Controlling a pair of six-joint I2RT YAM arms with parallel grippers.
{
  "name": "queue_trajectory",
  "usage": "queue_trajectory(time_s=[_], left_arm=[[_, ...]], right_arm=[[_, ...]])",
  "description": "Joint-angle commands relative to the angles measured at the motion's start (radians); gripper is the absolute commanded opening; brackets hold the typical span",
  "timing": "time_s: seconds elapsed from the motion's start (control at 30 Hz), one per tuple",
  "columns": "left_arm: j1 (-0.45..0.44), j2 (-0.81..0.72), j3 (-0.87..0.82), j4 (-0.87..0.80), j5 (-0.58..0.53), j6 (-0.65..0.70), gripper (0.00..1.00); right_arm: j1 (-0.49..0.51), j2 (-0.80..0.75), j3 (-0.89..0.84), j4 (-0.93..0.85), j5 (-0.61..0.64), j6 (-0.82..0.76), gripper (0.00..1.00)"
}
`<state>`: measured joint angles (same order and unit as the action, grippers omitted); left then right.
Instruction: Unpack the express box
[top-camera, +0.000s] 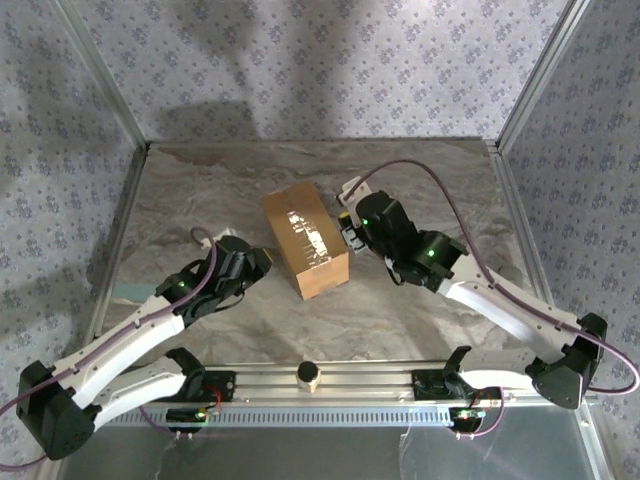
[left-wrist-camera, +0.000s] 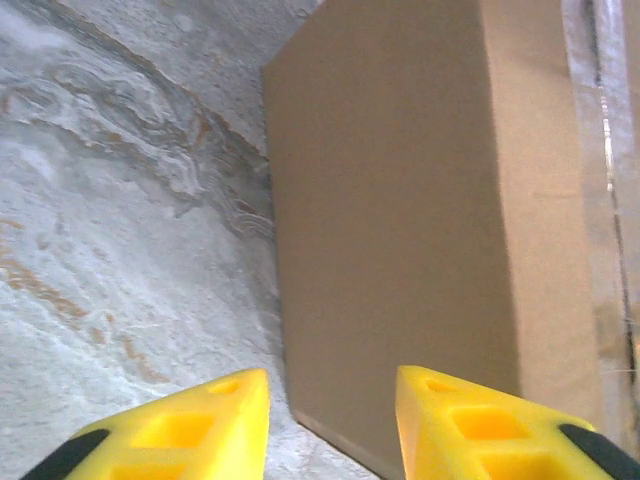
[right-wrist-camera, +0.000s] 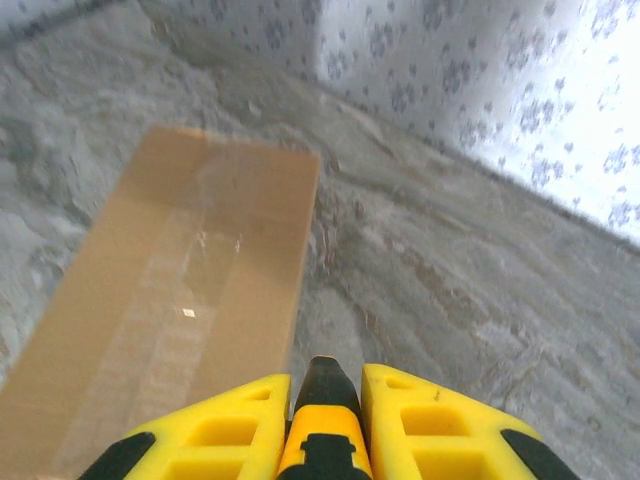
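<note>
Saw left gripper (left-wrist-camera: 332, 378) spread at bottom of frame, facing tan rectangular cardboard express box (left-wrist-camera: 400, 200). Saw right gripper (right-wrist-camera: 325, 378) pinching narrow black-and-yellow tool (right-wrist-camera: 322, 425), bottom centre.

The right end effector (right-wrist-camera: 327, 378) pinches a black-and-orange tool (right-wrist-camera: 320, 440) between its yellow fingers (right-wrist-camera: 225, 430). Ahead and to its left the express box (right-wrist-camera: 190, 300) lies on the marbled counter (right-wrist-camera: 450, 280), glossy tape along its shut top. A patterned wall (right-wrist-camera: 480, 90) stands beyond.
</note>
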<state>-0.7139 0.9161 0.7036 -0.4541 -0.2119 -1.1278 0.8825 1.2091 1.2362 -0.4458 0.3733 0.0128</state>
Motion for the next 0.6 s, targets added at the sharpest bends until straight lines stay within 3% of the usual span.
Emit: queue_trajectory(time_s=[0.0, 0.2, 0.33, 0.57], left_arm=[[0.063, 0.013, 0.067, -0.035, -0.012, 0.105, 0.45], [0.274, 0.172, 0.180, 0.092, 0.190, 0.210, 0.58], [0.372, 0.301, 0.259, 0.180, 0.257, 0.250, 0.67], [0.491, 0.549, 0.436, 0.282, 0.314, 0.283, 0.68]], right_arm=[[0.005, -0.032, 0.088, 0.021, -0.046, -0.030, 0.00], [0.006, 0.019, 0.160, 0.110, -0.143, 0.001, 0.00], [0.006, 0.101, 0.211, 0.147, -0.172, 0.008, 0.00], [-0.003, 0.197, 0.274, 0.162, -0.186, 0.006, 0.00]])
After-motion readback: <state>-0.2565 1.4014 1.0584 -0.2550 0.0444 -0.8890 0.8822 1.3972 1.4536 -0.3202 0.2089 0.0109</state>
